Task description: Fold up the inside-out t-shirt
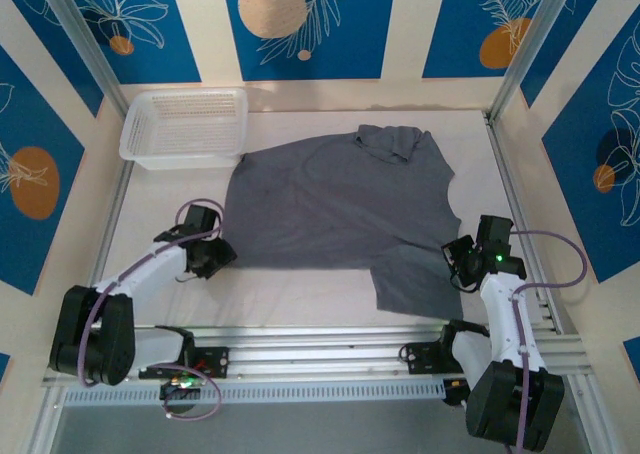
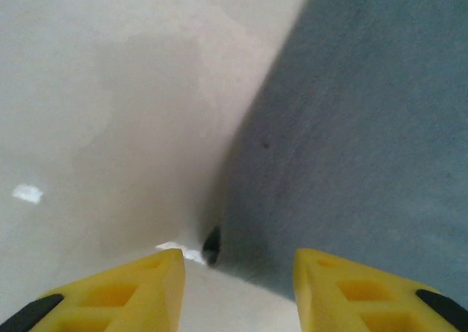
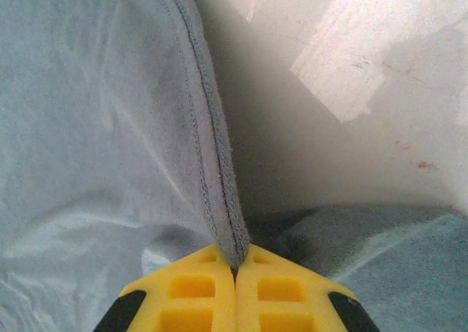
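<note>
From above, the t-shirt (image 1: 330, 209) lies spread over the middle of the pale table (image 1: 300, 296). It is plain slate grey and mostly flat, with soft wrinkles. Its top right part is bunched and folded over itself, and a flap hangs down toward the lower right. Its upper left corner lies just beside the white basket (image 1: 135, 146).

My left pincer (image 1: 226, 256) sits low at the shirt's lower left corner. Through my left wrist camera, this pincer (image 2: 238, 262) is spread wide, its yellow fingers (image 2: 131, 288) apart, with bare table on the left and the dark cloth edge running up the right.

My right pincer (image 1: 456, 261) is at the shirt's right edge. Close up, this pincer (image 3: 235, 265) is clenched on the stitched hem (image 3: 212, 142), which rises from the bottom centre toward the top.
</note>
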